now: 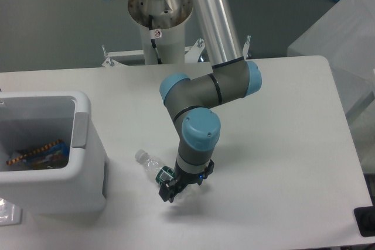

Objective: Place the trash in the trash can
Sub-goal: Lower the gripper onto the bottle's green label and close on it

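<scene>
Gripper (168, 192) sits low on the table (281, 144), fingers straddling the label end of the crushed bottle (149, 165); from my feed I cannot tell whether they have closed on it or only bracket it. I read the steep wrist angle as chosen to pinch across the flattened body, where it is thinnest. That bottle lies on its side, cap pointing toward ten o'clock, just beside the trash can (82, 144). At nine o'clock from the gripper, the can holds the blue snack wrapper (41, 151). With the can so near, the carry after a firm grasp should be short.
</scene>
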